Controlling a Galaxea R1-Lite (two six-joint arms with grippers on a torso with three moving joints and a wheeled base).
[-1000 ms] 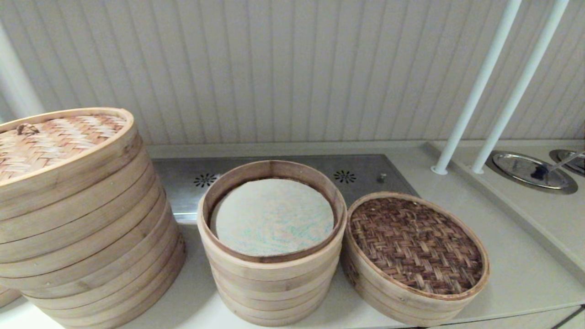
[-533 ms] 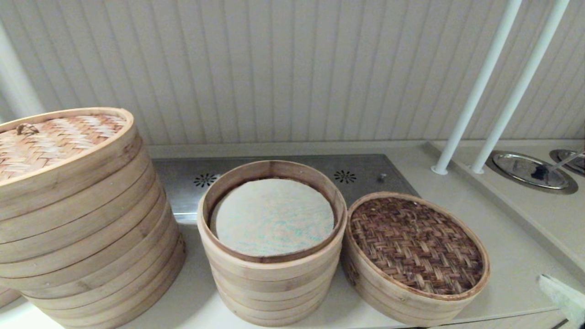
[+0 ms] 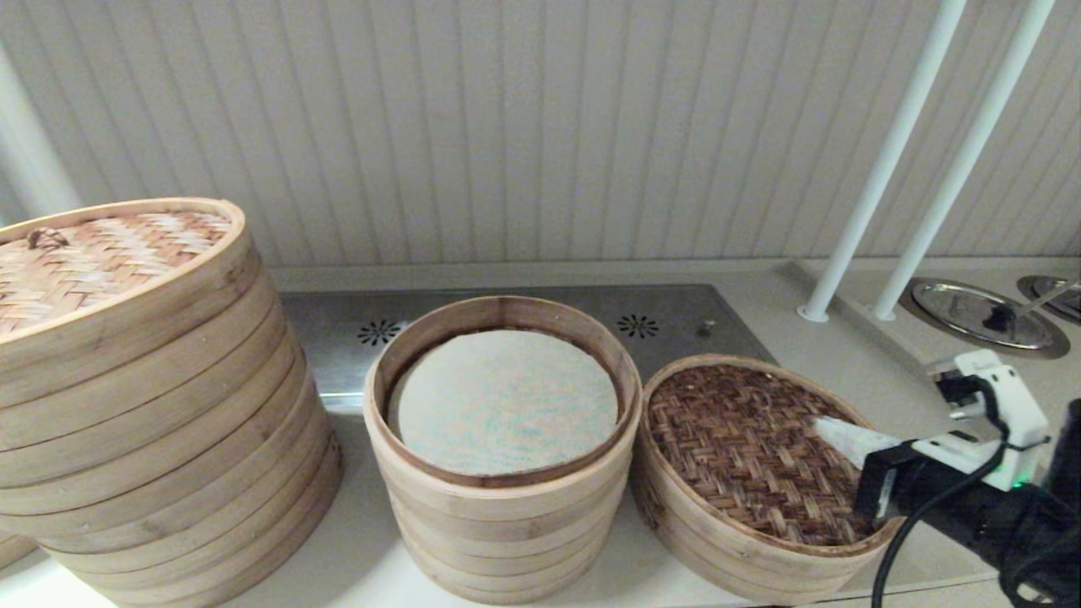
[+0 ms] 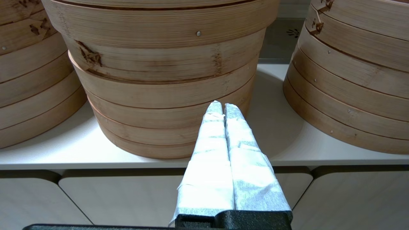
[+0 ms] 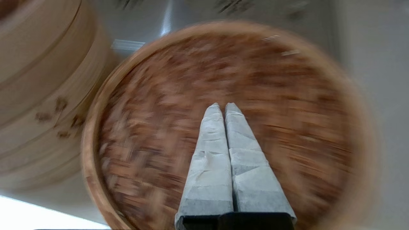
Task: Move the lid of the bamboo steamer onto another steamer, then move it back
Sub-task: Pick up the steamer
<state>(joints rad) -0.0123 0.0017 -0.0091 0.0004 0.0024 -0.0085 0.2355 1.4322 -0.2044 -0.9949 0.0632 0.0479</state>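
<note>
The bamboo steamer lid (image 3: 743, 439), dark herringbone weave in a pale band, lies tilted on a low bamboo steamer (image 3: 718, 540) at the right of the counter; that steamer's bottom is hidden. My right gripper (image 3: 823, 425) reaches in from the right and hovers over the lid's right half, its white-wrapped fingers shut with nothing between them. From the right wrist, the gripper (image 5: 222, 105) points at the middle of the lid (image 5: 191, 95). My left gripper (image 4: 220, 104) is shut and empty, low before the counter's front edge, facing the big left stack. It is out of the head view.
A tall pale stack (image 3: 502, 507) with a whitish liner stands in the middle, touching the lid's steamer. A big wide stack (image 3: 152, 422) with a lighter loop-handled lid is at the left. Two white poles (image 3: 878, 169) and round metal covers (image 3: 980, 314) are at the right.
My right arm has come into the head view from the lower right, and its gripper now hangs over the dark lid. The steamers have not moved.
</note>
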